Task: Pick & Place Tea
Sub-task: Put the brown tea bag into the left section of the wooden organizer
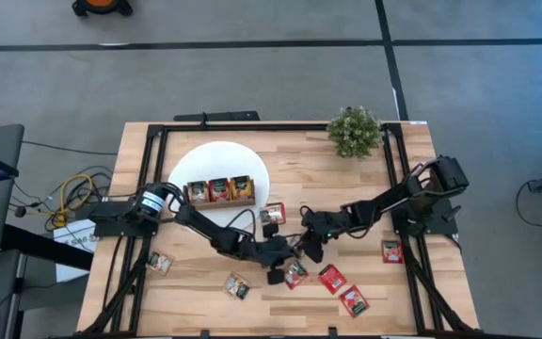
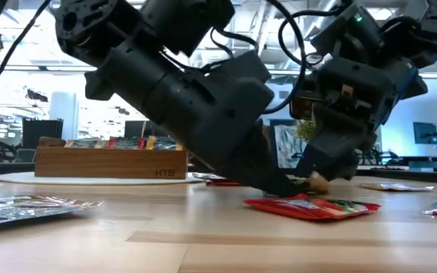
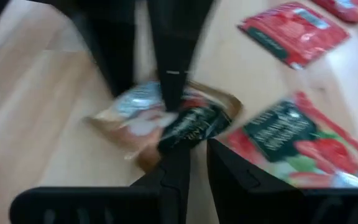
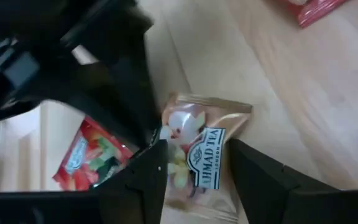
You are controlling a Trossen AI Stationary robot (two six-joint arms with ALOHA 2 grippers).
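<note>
An orange-brown tea sachet [image 4: 197,149] is held just above the wooden table [image 1: 346,188] near its middle, between my two grippers. My right gripper [image 4: 197,146] reaches in from the right, slanting down, open, one finger at each side of this sachet. My left gripper [image 3: 197,152] comes from the left, low and slanting, with only a narrow gap between its fingers; its tip is at the sachet's [image 3: 148,115] end. More sachets, red and white-green, lie scattered on the near half of the table [image 1: 332,279] [image 1: 237,285]. My left gripper holds the sachet's end [image 3: 182,140] between its fingertips [image 3: 176,162], coming low from the table's left. The sachet is held just above the table. My right gripper's fingers [image 4: 151,165] flank the sachet's two side edges; whether they touch it I cannot tell.
A wooden tray [image 1: 219,191] with sachets stands on a white disc [image 1: 219,155] at the far left. A small potted plant [image 1: 354,130] is at the far right. Red sachets [image 1: 353,300] [image 1: 390,250] lie near the right arm, and one of another colour lies by the left edge [image 1: 161,262].
</note>
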